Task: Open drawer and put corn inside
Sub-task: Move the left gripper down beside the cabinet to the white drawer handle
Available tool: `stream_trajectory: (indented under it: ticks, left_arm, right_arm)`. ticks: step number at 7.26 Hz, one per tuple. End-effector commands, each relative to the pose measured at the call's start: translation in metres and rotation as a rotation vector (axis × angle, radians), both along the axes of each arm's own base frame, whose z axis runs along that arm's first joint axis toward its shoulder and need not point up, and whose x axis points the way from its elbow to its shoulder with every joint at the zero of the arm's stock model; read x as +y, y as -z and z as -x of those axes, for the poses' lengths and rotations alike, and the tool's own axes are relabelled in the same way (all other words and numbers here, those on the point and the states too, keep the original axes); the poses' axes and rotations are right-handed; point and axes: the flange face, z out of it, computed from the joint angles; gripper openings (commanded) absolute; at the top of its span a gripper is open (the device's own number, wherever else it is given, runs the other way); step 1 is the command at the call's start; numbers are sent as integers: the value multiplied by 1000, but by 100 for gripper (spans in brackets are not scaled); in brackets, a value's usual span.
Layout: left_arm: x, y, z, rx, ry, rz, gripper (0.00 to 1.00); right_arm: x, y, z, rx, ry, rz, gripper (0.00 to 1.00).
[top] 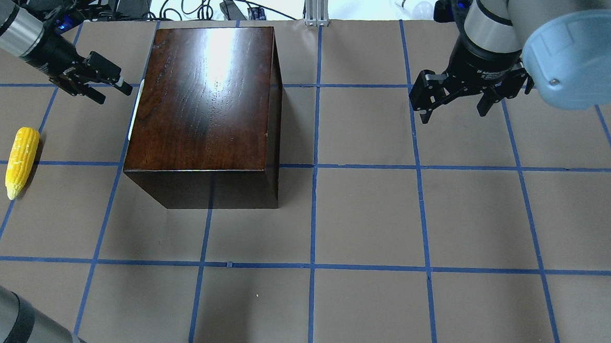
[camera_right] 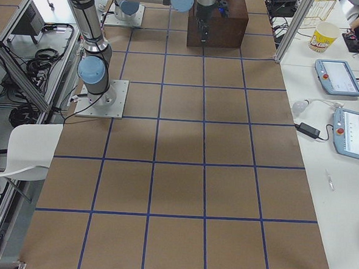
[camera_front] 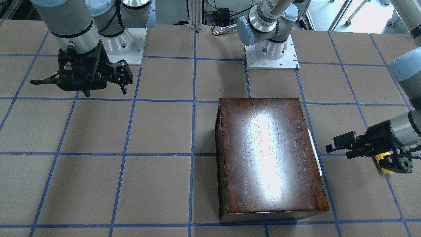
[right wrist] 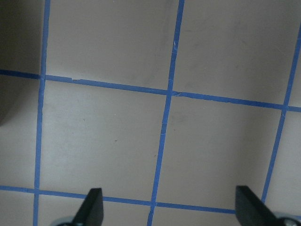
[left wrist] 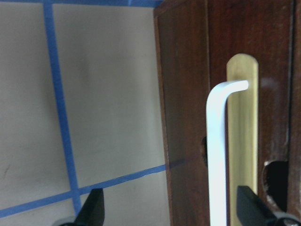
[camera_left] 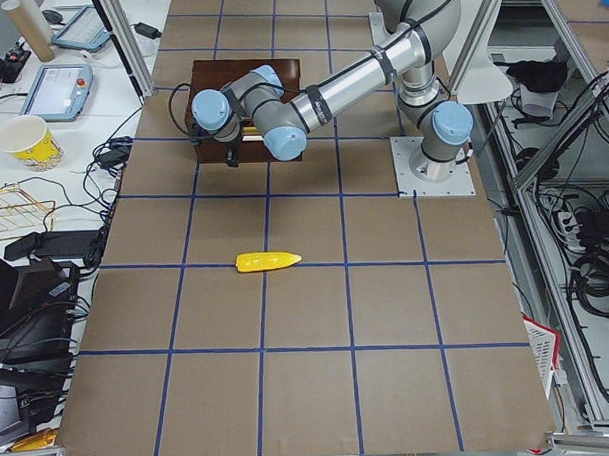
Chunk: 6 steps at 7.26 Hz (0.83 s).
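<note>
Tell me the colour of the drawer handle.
White; the handle shows best in the left wrist view.

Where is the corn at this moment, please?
In the overhead view, the corn lies flat at the far left, apart from the wooden box and the left end effector.

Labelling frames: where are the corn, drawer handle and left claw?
Bright yellow toy corn cob (top: 22, 162): overhead view, mid-cob.
White curved drawer handle (left wrist: 216, 160): left wrist view, bar's middle.
Left black claw (top: 114, 93): overhead view, between fingertips.
</note>
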Motion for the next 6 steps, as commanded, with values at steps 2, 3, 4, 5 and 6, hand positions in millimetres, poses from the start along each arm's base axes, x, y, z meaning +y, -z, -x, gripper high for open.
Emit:
stream_trajectory:
  ticks: [2,3,4,5,6]
  left_arm:
    - [-8,17,1,11,6,6,100]
    - [-8,19,2,11,8,3,100]
    - [-7,20,2,11,6,-2,100]
    - [-5,24,5,15,9,-10,100]
    - [-2,32,8,19,12,-18,100]
  right_arm:
    - [0,0,0,0,0,0,100]
    - [0,1,0,0,0,-2,100]
    - [0,0,0,0,0,0,100]
    - [0,0,0,0,0,0,100]
    - [0,0,0,0,0,0,100]
